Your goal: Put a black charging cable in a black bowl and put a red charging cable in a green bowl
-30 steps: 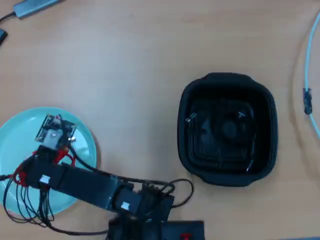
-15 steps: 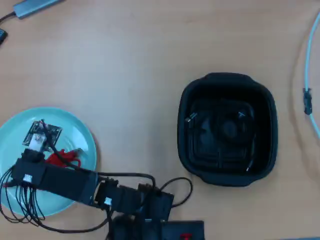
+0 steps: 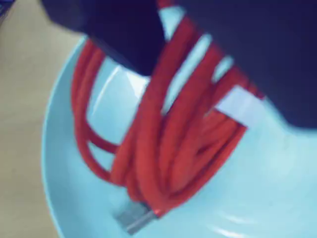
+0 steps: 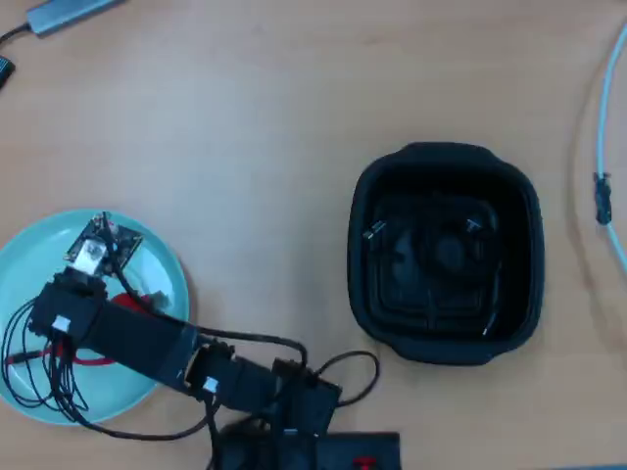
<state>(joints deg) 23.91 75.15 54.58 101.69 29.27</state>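
In the wrist view my gripper (image 3: 193, 64) is open over the red charging cable (image 3: 163, 148). The coil, tied with a white band, lies below the dark jaws in the green bowl (image 3: 257, 198), and its silvery plug end is low near the bowl's floor. In the overhead view the arm lies over the green bowl (image 4: 29, 255) at the left. Only bits of the red cable (image 4: 149, 297) show beside it. The black bowl (image 4: 446, 155) stands at the right. The black charging cable (image 4: 375, 232) lies inside it, and mostly its silvery plug ends show.
The robot's base (image 4: 304, 446) is at the bottom edge, with loose black wires (image 4: 39, 382) draped over the green bowl's rim. A grey device (image 4: 69, 12) lies at the top left. A pale cable (image 4: 600, 127) runs along the right edge.
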